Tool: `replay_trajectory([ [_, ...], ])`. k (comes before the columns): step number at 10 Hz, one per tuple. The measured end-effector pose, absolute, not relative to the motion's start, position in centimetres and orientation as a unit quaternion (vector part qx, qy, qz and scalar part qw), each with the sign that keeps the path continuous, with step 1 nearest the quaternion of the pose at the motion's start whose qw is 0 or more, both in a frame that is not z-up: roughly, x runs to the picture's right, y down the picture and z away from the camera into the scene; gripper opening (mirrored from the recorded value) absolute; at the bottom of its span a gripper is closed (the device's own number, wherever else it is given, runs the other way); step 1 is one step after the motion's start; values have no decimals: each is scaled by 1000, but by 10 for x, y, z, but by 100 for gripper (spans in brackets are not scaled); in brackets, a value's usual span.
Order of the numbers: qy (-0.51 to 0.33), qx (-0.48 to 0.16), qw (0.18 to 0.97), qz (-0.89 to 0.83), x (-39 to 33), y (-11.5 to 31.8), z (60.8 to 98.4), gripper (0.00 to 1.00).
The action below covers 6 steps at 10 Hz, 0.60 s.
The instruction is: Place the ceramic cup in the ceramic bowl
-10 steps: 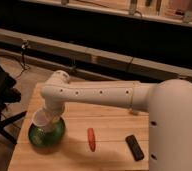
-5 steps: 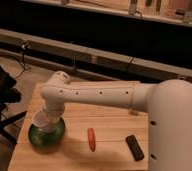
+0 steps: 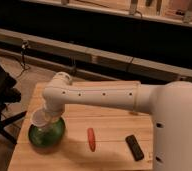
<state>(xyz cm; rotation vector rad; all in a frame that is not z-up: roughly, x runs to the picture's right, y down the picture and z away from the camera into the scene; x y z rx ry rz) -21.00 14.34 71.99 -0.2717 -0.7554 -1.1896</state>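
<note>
End effector (image 3: pixel 48 117) over green ceramic bowl (image 3: pixel 46 134) at desk (image 3: pixel 109 150) left, gripping whitish ceramic cup (image 3: pixel 41 120); red carrot-like item (image 3: pixel 91 139) lies right.

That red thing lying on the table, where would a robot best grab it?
Across its narrow middle, coming straight down: the red object lies flat and long on the wooden table, with free space beside it. The gripper is over the green bowl now.
</note>
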Motion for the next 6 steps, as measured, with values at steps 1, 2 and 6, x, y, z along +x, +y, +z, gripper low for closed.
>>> replay_trajectory([
  [1,-348,-121,755,-543,-211,144,719,70],
  [2,-349,-120,756,-541,-213,146,720,77],
  [6,-348,-119,759,-537,-210,147,721,72],
])
